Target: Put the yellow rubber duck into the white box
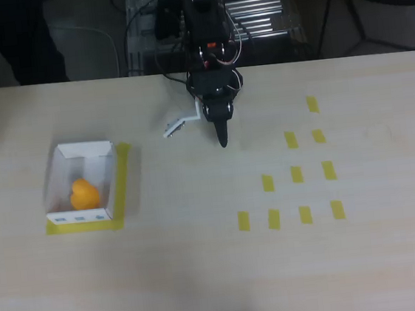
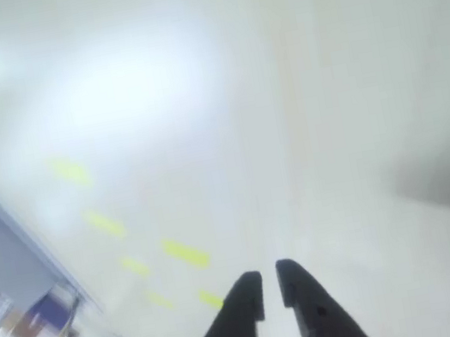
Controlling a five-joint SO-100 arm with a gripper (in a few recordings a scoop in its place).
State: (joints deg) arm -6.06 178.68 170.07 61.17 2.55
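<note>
Sitting in thin-walled white box (image 1: 60, 165), rounded yellow rubber duck (image 1: 84, 193)

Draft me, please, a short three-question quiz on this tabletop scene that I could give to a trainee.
1. True or false: the yellow rubber duck lies inside the white box.
2. Multiple choice: in the overhead view, the gripper is (a) over the box, (b) near the table's far edge, right of the box, (c) over the yellow tape marks.
3. Short answer: what do the jaws hold?

Key
1. True; the duck sits on the box floor.
2. b
3. Nothing; in the wrist view the gripper shows its dark fingers nearly together with nothing between them and yellow tape marks on the table beyond.
</note>
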